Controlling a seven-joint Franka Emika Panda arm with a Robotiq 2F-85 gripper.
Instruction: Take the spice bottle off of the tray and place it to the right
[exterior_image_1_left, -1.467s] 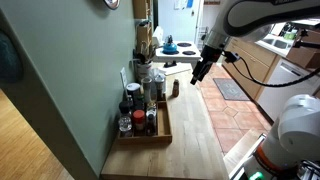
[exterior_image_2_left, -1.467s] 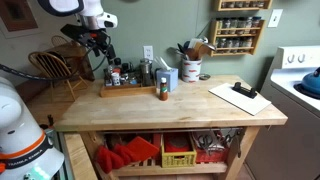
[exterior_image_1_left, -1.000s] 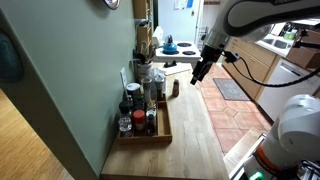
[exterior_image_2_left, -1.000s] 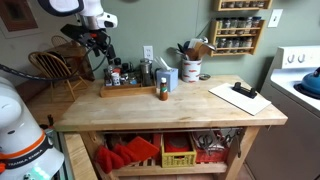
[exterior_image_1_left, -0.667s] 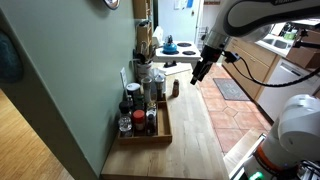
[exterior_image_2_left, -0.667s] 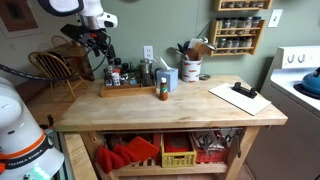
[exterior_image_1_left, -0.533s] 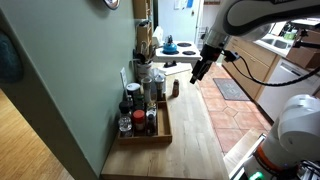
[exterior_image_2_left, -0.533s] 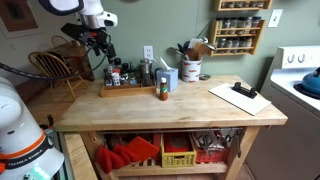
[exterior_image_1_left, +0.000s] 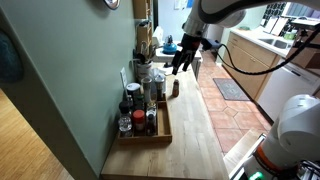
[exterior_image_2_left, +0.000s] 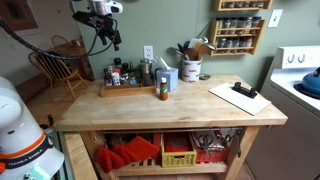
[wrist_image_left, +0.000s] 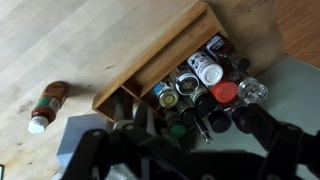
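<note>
Mostly jars (wrist_image_left: 208, 72) crowding the tray (wrist_image_left: 150, 58); spice bottle (wrist_image_left: 48, 105) outside.

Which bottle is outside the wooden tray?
The small reddish-brown bottle, alone on the tabletop beside the long brown wooden tray; the rest stand inside it.

Home kitchen, wall spice rack (exterior_image_2_left: 243, 27), utensil crock (exterior_image_2_left: 191, 70), white stove (exterior_image_2_left: 298, 60), butcher-block island (exterior_image_2_left: 130, 108)

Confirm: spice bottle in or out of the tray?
Out: the spice bottle stands upright on the table, beside the tray.
</note>
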